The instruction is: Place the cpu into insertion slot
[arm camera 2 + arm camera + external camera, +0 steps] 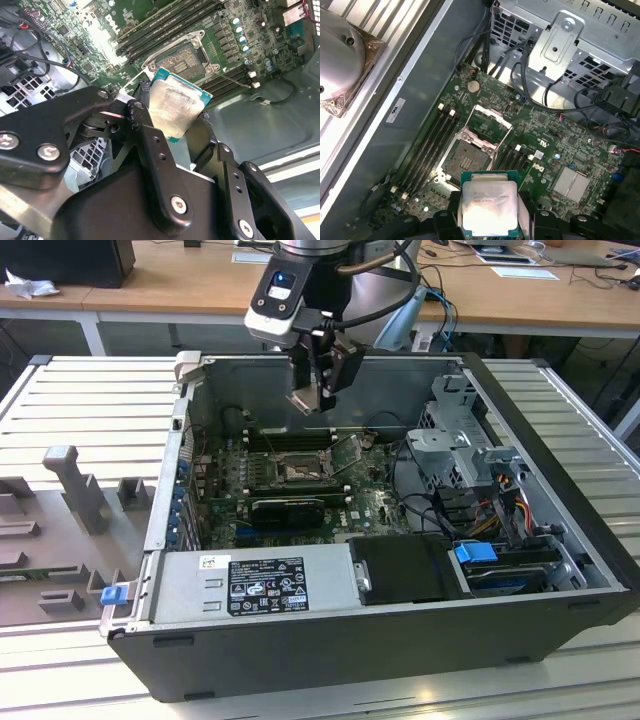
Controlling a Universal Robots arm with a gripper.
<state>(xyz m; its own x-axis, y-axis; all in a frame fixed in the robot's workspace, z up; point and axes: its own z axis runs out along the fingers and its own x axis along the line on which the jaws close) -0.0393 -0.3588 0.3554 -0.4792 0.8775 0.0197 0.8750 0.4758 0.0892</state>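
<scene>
1. The cpu (305, 400) sits in the upper middle of the exterior view, in the air above the open computer case (400, 650). It is well apart from the motherboard (375, 505) below.
2. The gripper (318, 390) has its jaws clamped on the cpu. In the second wrist view one black finger (145, 107) presses on each of two opposite edges, and the pale metal lid faces that camera.
3. Handling, as a judgement:
   - It is a light, thin, stiff chip.
   - The smooth metal top is likely slippery.
   - The green edge is narrow, so there is little to bite on.
   - The contact side is likely fragile and should not be touched.
   - Hold it by opposite edges only, as it is held here.
4. The insertion slot (300, 472) is in the centre-left of the exterior view, below the chip and a little nearer the camera.
   - In the first wrist view its metal frame (487, 122) looks swung open and the socket bed is bare.
   - The cpu is not yet seated.
5. Long memory slots (427, 145) run on both sides of the socket. The grey power supply (250, 585) lies along the case's near wall, at the lower centre of the exterior view.
6. Arm pose:
   - The wrist comes in from the top centre of the exterior view with the fingers pointing down into the case.
   - The chip looks tilted, not flat to the board.
   - I cannot tell whether its corners line up with the socket.
</scene>
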